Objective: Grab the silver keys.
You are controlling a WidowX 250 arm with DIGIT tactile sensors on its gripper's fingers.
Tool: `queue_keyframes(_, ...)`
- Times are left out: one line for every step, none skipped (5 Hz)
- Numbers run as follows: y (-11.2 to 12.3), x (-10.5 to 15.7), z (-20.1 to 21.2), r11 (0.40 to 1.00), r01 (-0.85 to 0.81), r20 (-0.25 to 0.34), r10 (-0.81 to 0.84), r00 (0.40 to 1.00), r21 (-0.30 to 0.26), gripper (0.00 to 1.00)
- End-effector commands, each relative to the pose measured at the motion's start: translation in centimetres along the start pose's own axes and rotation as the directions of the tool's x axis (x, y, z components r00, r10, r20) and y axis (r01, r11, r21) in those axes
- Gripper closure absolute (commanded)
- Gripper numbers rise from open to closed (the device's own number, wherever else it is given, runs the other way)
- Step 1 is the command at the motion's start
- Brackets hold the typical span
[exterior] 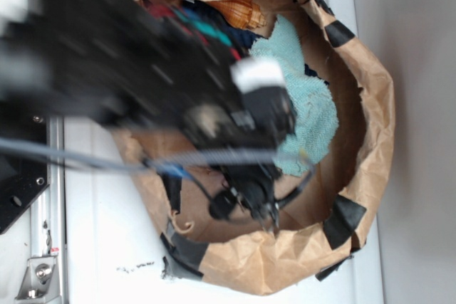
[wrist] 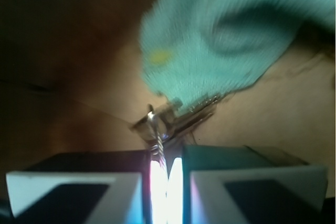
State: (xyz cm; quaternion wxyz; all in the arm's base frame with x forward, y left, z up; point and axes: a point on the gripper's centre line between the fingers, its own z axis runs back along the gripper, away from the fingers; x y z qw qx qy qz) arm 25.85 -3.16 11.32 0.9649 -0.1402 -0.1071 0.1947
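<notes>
Risk: end effector (wrist: 167, 174) nearly together on thin ring of silver keys (wrist: 176, 116) only; slip likely; teal cloth (wrist: 226, 40) at 12 o'clock may snag.

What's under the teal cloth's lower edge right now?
The silver keys poke out from under the teal cloth, on brown paper; the gripper pinches their ring. Any part farther under is covered.

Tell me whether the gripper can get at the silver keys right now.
Probably yes. In the wrist view the gripper appears already closed on a ring of the silver keys, which lie partly under the teal cloth edge; nothing else blocks them.
</notes>
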Motion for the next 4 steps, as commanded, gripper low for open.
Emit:
queue_keyframes(-0.06, 1.18, 5.13, 0.998, -0.06, 0.061, 0.058, 0.996, 0.023, 1.0)
queue_keyframes(-0.1, 1.17, 5.11, 0.998, -0.052, 0.054, 0.051, 0.997, 0.017, 1.0)
queue_keyframes(-0.06, 1.1, 5.05, 0.998, -0.056, 0.056, 0.055, 0.997, 0.017, 1.0)
queue_keyframes(-0.07, 1.01, 4.99, 0.998, -0.055, 0.054, 0.053, 0.997, 0.026, 1.0)
